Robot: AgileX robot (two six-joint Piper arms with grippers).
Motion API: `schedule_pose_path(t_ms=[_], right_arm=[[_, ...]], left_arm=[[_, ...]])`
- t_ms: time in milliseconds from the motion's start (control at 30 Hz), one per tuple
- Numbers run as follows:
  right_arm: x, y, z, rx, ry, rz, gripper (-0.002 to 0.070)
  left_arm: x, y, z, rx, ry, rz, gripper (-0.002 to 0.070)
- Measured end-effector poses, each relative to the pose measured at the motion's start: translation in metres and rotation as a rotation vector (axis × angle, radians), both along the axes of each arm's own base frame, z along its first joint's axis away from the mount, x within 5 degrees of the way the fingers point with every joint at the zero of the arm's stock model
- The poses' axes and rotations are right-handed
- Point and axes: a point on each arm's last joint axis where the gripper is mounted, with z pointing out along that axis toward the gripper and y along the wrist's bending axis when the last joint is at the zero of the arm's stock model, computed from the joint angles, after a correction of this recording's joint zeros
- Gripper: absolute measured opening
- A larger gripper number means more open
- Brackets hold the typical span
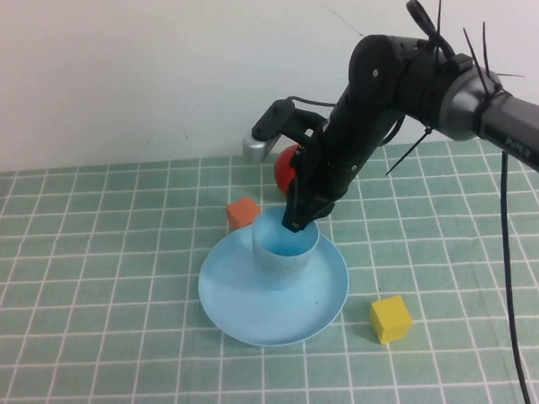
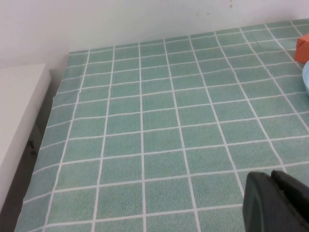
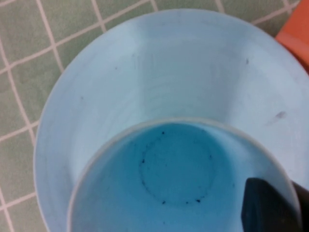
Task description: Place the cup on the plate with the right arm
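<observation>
The light blue cup (image 1: 283,255) stands upright in the middle of the light blue plate (image 1: 248,315). My right gripper (image 1: 297,220) comes down from the back right and is shut on the cup's far rim. In the right wrist view, one dark finger (image 3: 265,205) is inside the cup (image 3: 174,174) and the other is outside the rim, with the plate (image 3: 145,63) below. My left gripper (image 2: 273,181) is shut and empty over the green checked cloth, out of the high view.
An orange cube (image 1: 242,212) sits just behind the plate. A red ball (image 1: 286,168) and a silver object (image 1: 258,147) lie behind the right arm. A yellow cube (image 1: 390,318) sits to the plate's front right. A white wall stands behind the table.
</observation>
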Motion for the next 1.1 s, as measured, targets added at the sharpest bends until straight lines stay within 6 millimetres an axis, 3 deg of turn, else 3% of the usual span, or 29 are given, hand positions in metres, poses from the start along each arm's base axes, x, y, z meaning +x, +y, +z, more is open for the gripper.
schedule_pose_path(t_ms=[100,300,400,500,600,667,733,800,933,1100], right_arm=[[0.003,0.001,-0.002,0.008,-0.015,-0.012,0.0102],[0.005,0.004,-0.010,0.022,0.005,-0.044,0.0342],[0.007,0.005,-0.001,0.033,0.002,-0.056,0.0385],[0.007,0.003,0.024,0.034,-0.036,-0.057,0.0395],[0.003,-0.004,0.061,0.008,-0.091,-0.074,0.0348],[-0.002,-0.011,0.090,-0.005,-0.151,-0.097,0.0263],[-0.011,-0.021,0.125,-0.009,-0.232,-0.115,0.0130],[-0.025,-0.033,0.161,-0.003,-0.312,-0.133,0.0061],[-0.056,-0.062,0.224,-0.020,-0.476,-0.204,0.0014],[-0.094,-0.109,0.267,-0.174,-0.643,-0.332,0.0006]], left_arm=[[0.000,0.000,0.000,0.000,0.000,0.000,-0.0003],[0.000,0.000,0.000,0.000,0.000,0.000,-0.0003],[0.000,0.000,0.000,0.000,0.000,0.000,-0.0003],[0.000,0.000,0.000,0.000,0.000,0.000,-0.0003],[0.000,0.000,0.000,0.000,0.000,0.000,-0.0003],[0.000,0.000,0.000,0.000,0.000,0.000,-0.0003],[0.000,0.000,0.000,0.000,0.000,0.000,-0.0003],[0.000,0.000,0.000,0.000,0.000,0.000,-0.0003],[0.000,0.000,0.000,0.000,0.000,0.000,-0.0003],[0.000,0.000,0.000,0.000,0.000,0.000,-0.0003]])
